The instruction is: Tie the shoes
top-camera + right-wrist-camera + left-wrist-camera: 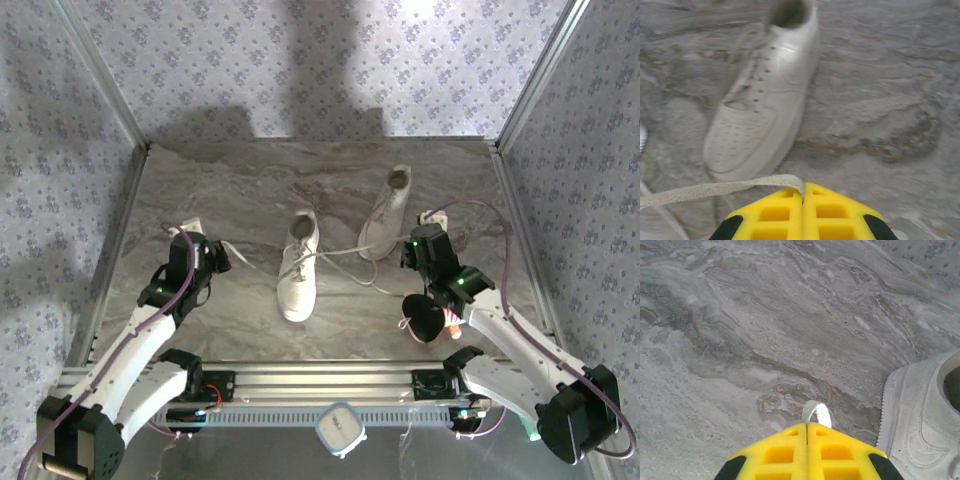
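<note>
Two white shoes lie on the marble tabletop: the middle shoe (298,272) with its toe toward me, and the right shoe (388,213) farther back. My left gripper (221,256) is shut on a white lace (255,250) that runs from the middle shoe. In the left wrist view, a short loop of lace (817,413) sticks out past the closed yellow fingertips (807,426), and the middle shoe (922,422) lies to the right. My right gripper (408,252) (803,189) is shut on the other lace (715,189), which stretches left. The right shoe (765,105) lies just ahead of it.
A small black-and-pink plush toy (424,318) sits by the right arm near the front edge. Another loose lace (372,283) trails over the table between the shoes. Patterned walls and metal posts (110,95) enclose the table on three sides.
</note>
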{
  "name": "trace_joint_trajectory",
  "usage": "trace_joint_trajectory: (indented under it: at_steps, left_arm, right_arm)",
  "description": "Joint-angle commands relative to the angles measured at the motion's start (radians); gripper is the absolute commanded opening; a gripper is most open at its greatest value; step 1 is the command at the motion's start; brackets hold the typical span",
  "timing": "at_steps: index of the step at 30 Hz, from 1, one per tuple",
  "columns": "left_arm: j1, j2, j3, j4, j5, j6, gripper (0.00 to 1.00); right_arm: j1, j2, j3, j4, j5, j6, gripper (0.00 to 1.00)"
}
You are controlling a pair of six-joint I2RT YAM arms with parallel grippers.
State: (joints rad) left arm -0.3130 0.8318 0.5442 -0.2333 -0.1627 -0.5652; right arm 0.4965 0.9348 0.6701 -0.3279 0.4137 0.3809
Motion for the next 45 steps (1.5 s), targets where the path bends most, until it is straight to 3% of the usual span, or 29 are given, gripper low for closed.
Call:
trace_joint_trajectory:
  at_steps: [1,5,11,19,24,29,35,45]
  left_arm:
    - [0.007,-0.02,0.06,-0.016,-0.028,0.015,0.0]
    - [0.007,-0.078,0.084,-0.004,0.006,0.032,0.0]
    - [-0.022,-0.203,0.104,0.052,0.135,0.084,0.0]
    - [-0.114,-0.221,0.18,0.034,0.248,0.15,0.0]
    - [-0.2,-0.238,0.226,0.006,0.239,0.209,0.0]
    - [-0.236,-0.253,0.266,-0.044,0.214,0.244,0.0]
    - [-0.243,-0.294,0.276,-0.062,0.226,0.247,0.0]
    - [-0.246,-0.305,0.3,-0.034,0.323,0.27,0.0]
  right_arm:
    - [-0.03,-0.039,0.001,-0.054,0.045,0.022,0.0]
    - [-0.037,-0.084,0.002,0.0,-0.035,-0.022,0.0]
    - [0.001,-0.176,0.012,0.152,-0.314,-0.107,0.0]
    - [0.134,-0.135,0.255,0.125,-0.549,-0.23,0.0]
    - [0.32,0.005,0.471,0.073,-0.482,-0.351,0.0]
    - [0.404,0.148,0.657,0.055,-0.467,-0.412,0.0]
    - [0.446,0.293,0.76,0.007,-0.442,-0.425,0.0]
    - [0.464,0.389,0.763,-0.01,-0.492,-0.414,0.0]
